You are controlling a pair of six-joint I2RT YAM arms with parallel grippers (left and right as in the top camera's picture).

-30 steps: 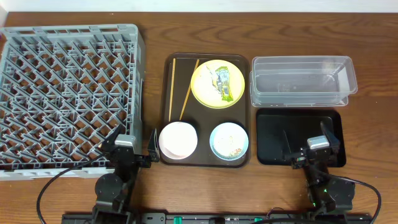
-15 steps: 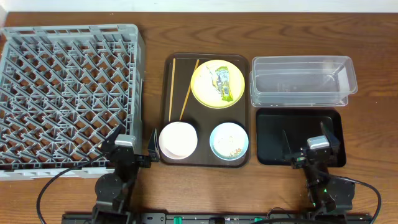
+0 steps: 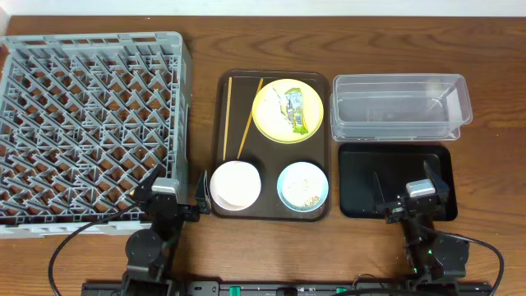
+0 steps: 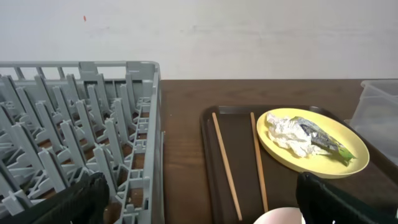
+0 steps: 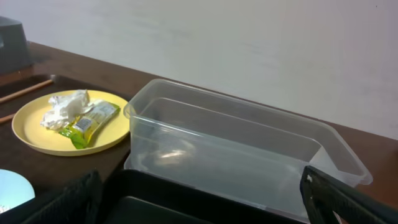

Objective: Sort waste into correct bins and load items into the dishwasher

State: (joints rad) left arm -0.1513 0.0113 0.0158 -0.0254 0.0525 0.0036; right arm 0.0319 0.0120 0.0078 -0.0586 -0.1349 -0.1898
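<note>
A yellow plate [image 3: 287,110] on the brown serving tray [image 3: 222,123] holds crumpled white tissue [image 3: 291,103] and a yellow-green wrapper [image 3: 300,123]. Two wooden chopsticks [image 3: 246,130] lie left of it. A white bowl [image 3: 235,184] and a light-blue bowl [image 3: 302,187] with beige crumbs [image 3: 311,199] sit at the tray's front. The grey dish rack [image 3: 90,123] is at left. The clear tub [image 3: 399,107] and black tray [image 3: 394,181] are at right. My left gripper [image 3: 175,191] is open and empty by the rack's front corner. My right gripper [image 3: 407,196] is open and empty over the black tray's front.
The left wrist view shows the rack [image 4: 81,137], chopsticks [image 4: 227,165] and plate [image 4: 314,146]. The right wrist view shows the clear tub [image 5: 236,149], black tray [image 5: 161,199] and plate [image 5: 68,121]. A pale wall stands behind the table.
</note>
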